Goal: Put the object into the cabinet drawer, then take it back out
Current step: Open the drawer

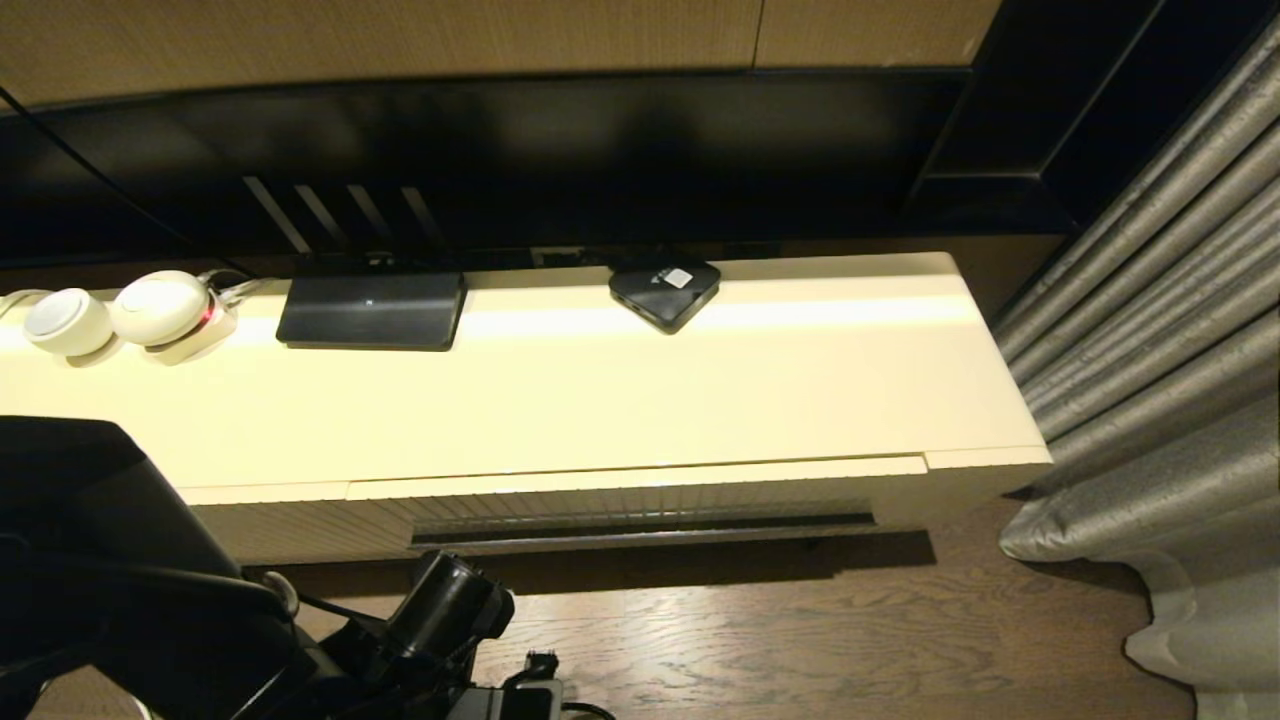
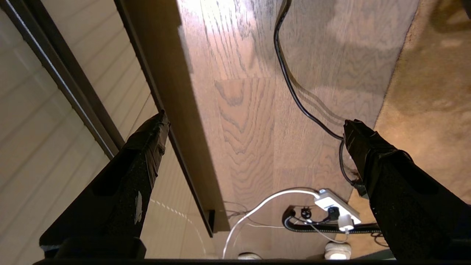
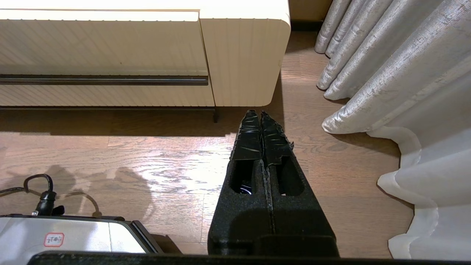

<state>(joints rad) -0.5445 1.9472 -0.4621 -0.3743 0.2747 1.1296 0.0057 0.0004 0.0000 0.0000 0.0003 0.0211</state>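
The object is out of view in all three pictures. The cabinet drawer (image 1: 640, 497) is closed, its ribbed cream front flush with the long low cabinet and the dark slot handle (image 1: 640, 530) beneath it. My left arm (image 1: 445, 605) reaches low in front of the cabinet's left part. In the left wrist view my left gripper (image 2: 255, 121) stands wide open and empty above the wooden floor, one finger (image 2: 147, 147) close to the ribbed front (image 2: 36, 110) and its dark slot (image 2: 73, 92). My right gripper (image 3: 257, 112) hangs shut and empty over the floor, near the cabinet's right end (image 3: 243, 55).
On the cabinet top lie a flat black box (image 1: 372, 310), a black square box (image 1: 665, 290) and white round devices (image 1: 120, 315). A grey curtain (image 1: 1150, 350) hangs at the right. On the floor lie a black cable (image 2: 294, 92) and a white power strip (image 2: 336, 209).
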